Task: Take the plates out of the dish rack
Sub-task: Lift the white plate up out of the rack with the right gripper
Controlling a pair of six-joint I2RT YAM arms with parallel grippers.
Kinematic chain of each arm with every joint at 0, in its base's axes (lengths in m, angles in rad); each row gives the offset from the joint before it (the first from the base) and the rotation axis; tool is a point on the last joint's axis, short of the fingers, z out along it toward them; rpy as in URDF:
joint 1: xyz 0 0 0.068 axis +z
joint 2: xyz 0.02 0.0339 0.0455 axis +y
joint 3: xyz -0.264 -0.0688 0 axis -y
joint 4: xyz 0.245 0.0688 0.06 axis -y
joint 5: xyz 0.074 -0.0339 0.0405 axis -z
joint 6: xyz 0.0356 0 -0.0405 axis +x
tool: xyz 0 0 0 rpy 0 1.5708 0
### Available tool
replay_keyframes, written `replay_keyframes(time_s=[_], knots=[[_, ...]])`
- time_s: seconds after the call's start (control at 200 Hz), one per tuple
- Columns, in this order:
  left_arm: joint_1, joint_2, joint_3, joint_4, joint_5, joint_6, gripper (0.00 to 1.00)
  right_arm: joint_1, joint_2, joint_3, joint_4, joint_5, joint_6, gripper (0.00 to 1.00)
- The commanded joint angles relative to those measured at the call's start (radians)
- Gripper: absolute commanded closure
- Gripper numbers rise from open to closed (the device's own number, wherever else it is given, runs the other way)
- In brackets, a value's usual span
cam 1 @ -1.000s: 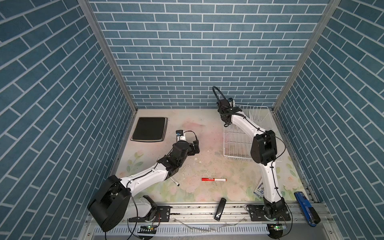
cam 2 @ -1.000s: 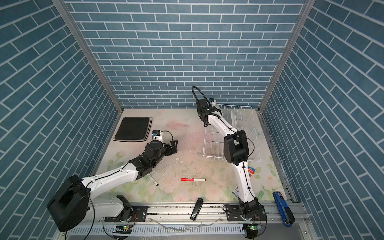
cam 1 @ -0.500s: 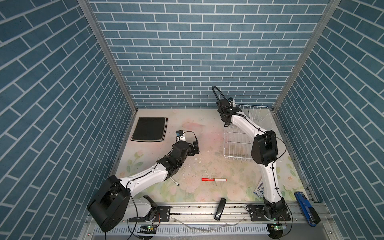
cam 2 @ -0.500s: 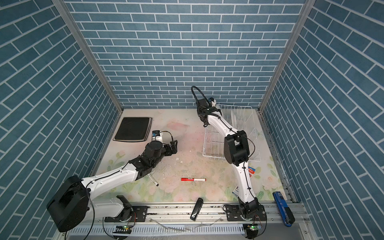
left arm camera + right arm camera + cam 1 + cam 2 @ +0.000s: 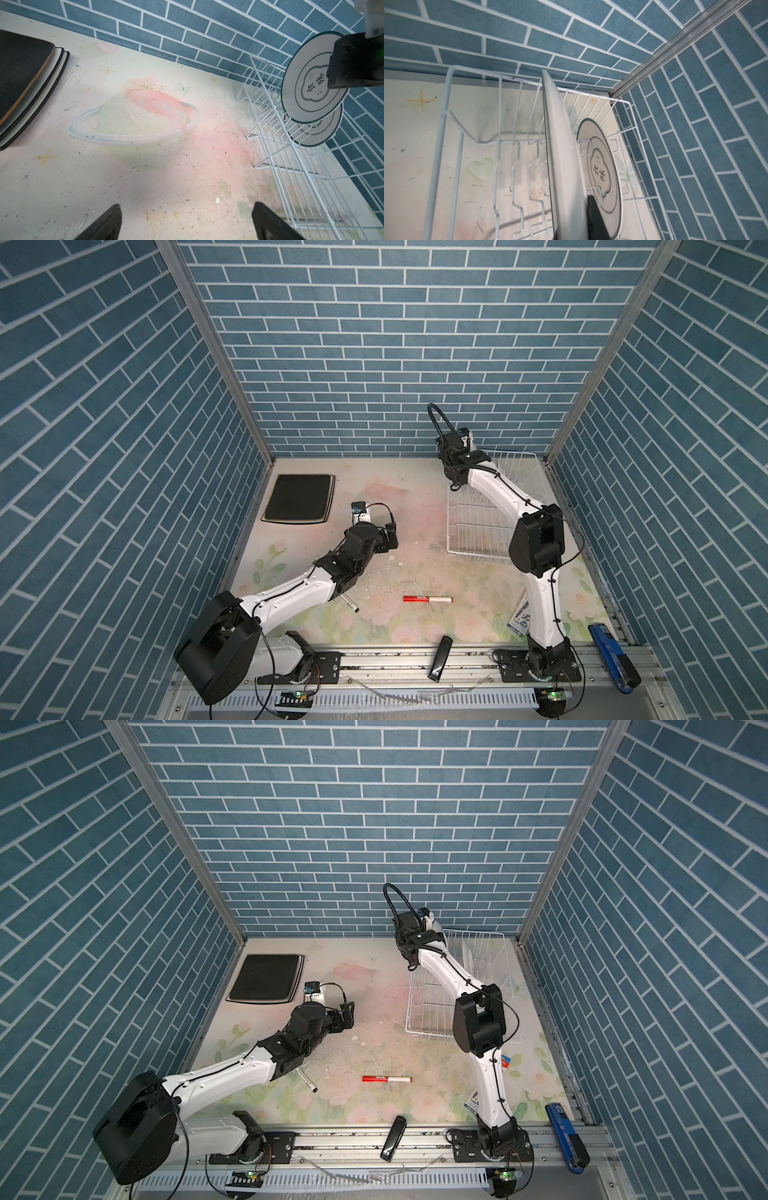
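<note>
My right gripper (image 5: 456, 456) is shut on the rim of a round white plate (image 5: 309, 83) with a dark rim and clover motif, held upright just above the far end of the white wire dish rack (image 5: 478, 555). In the right wrist view that plate (image 5: 560, 153) is edge-on, with one finger (image 5: 593, 218) against its face. A second round plate (image 5: 320, 133) stands in the rack's prongs behind it. A stack of square plates topped by a black one (image 5: 300, 497) lies at the far left. My left gripper (image 5: 390, 539) hovers open and empty over the mat at mid-table.
A red marker (image 5: 428, 599) lies on the mat in front of the rack, and a thin pen (image 5: 351, 604) lies beside the left arm. A black bar (image 5: 440, 662) and a blue tool (image 5: 613, 659) rest by the front rail. Tiled walls close in behind and right of the rack.
</note>
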Motion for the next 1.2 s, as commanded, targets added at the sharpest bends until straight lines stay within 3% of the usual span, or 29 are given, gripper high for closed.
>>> replay_keyframes(time_s=[0.0, 0.46, 0.65, 0.835, 1.015, 1.195], knots=[[-0.005, -0.021, 0.006, -0.01, -0.013, 0.001, 0.0, 0.008, -0.06, -0.032, 0.037, 0.036, -0.029, 1.0], [-0.007, -0.067, -0.047, 0.049, -0.009, 0.01, 0.0, 0.042, -0.214, -0.183, 0.166, 0.003, -0.081, 1.0], [-0.007, -0.07, -0.045, 0.093, 0.041, 0.027, 0.0, 0.044, -0.381, -0.358, 0.292, -0.18, -0.094, 1.0], [-0.007, -0.066, -0.012, 0.108, 0.08, 0.024, 0.0, 0.046, -0.608, -0.608, 0.481, -0.271, -0.082, 1.0], [-0.007, -0.007, 0.037, 0.157, 0.183, 0.006, 0.01, 0.045, -0.838, -0.876, 0.642, -0.435, -0.01, 1.0], [-0.007, 0.039, 0.078, 0.185, 0.227, -0.027, 0.01, 0.046, -1.016, -1.041, 0.746, -0.66, 0.11, 1.0]])
